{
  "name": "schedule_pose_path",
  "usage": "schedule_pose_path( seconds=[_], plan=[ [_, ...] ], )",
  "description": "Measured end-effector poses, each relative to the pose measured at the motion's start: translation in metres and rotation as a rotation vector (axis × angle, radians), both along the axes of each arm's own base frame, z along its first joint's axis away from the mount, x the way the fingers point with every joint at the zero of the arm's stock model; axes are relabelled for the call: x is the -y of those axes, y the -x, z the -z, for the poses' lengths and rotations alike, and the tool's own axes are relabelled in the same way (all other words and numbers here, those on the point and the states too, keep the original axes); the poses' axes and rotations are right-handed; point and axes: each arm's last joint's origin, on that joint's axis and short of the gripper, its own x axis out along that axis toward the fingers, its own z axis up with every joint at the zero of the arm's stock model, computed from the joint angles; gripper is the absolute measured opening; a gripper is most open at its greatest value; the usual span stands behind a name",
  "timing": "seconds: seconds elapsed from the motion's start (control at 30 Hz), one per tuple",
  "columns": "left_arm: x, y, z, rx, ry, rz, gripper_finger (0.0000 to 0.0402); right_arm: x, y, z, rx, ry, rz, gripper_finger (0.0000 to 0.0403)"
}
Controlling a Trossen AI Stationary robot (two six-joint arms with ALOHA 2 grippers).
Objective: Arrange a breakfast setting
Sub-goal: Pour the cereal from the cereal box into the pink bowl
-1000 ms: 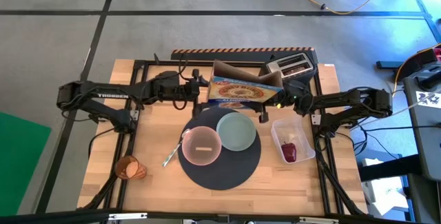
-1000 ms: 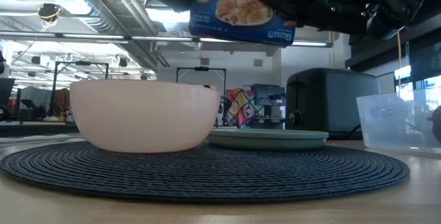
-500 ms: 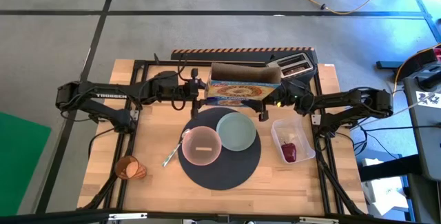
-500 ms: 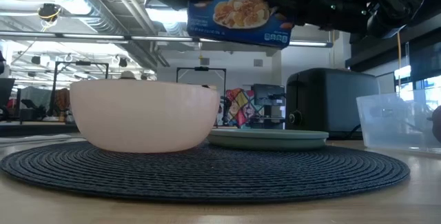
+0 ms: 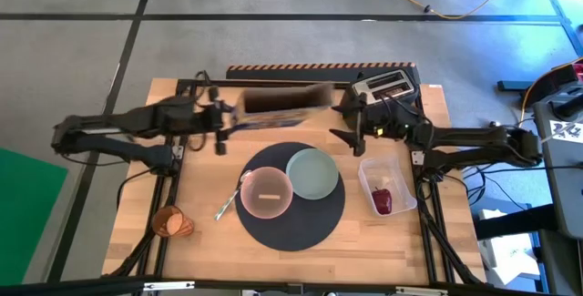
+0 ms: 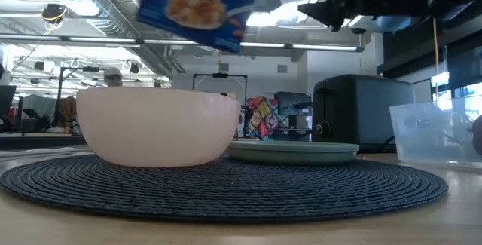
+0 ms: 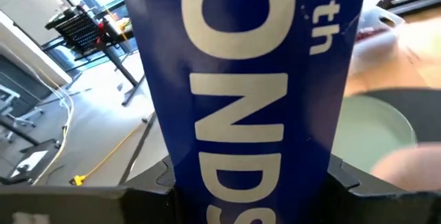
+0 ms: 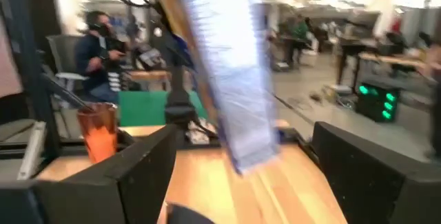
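My left gripper (image 5: 221,125) is shut on a blue cereal box (image 5: 273,105), held high over the table's far half; the box also shows in the low view (image 6: 199,7). My right gripper (image 5: 350,123) is open and empty, right of the box, beside the black toaster (image 5: 383,85). The pink bowl (image 5: 266,193) and pale-green plate (image 5: 312,173) stand on the round dark mat (image 5: 291,228). The spoon (image 5: 230,200) leans on the bowl's left side. The amber cup (image 5: 170,222) lies at the near left. The red fruit (image 5: 383,200) lies in the clear tub (image 5: 397,170). The toast is hidden. My left gripper pinches the cereal box between its two fingers (image 7: 162,179), one on each broad face, at the box's left end (image 7: 227,182). The fingers come level from the table's left and lie along the box. The box is lifted clear, reaching away from the fingers toward the right.
The toaster stands at the far right corner and the tub at the right edge. Bare wood (image 5: 209,164) lies left of the mat. People sit in the room beyond the table (image 8: 103,38).
My left gripper has swung toward the table's left edge, carrying the cereal box along with it, and the box has tilted. The box has left my right gripper, which has opened and gone a little toward the far edge.
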Motion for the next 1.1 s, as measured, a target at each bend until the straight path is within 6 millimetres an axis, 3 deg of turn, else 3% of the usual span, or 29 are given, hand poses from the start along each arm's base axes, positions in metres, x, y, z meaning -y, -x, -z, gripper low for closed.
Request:
schedule_pose_path(
  seconds=[0.13, 0.27, 0.43, 0.77, 1.1],
  plan=[
    [0.011, 0.028, 0.001, -0.065, -0.012, 0.033, 0.0178, -0.001, 0.013, -0.008, 0.003, -0.007, 0.079, 0.0328],
    [0.018, 0.043, 0.008, -0.145, -0.014, 0.054, 0.0178, -0.002, 0.024, -0.014, 0.009, -0.008, 0.127, 0.0328],
    [0.023, 0.048, 0.009, -0.273, -0.052, 0.035, 0.0178, -0.004, 0.030, -0.015, -0.004, -0.030, 0.126, 0.0328],
    [0.027, 0.042, -0.014, -0.618, -0.230, 0.036, 0.0179, -0.002, 0.030, -0.001, -0.140, -0.096, 0.211, 0.0328],
    [0.025, 0.056, -0.024, -0.774, -0.306, 0.077, 0.0179, 0.000, 0.031, 0.001, -0.141, -0.184, 0.249, 0.0328]
  ],
)
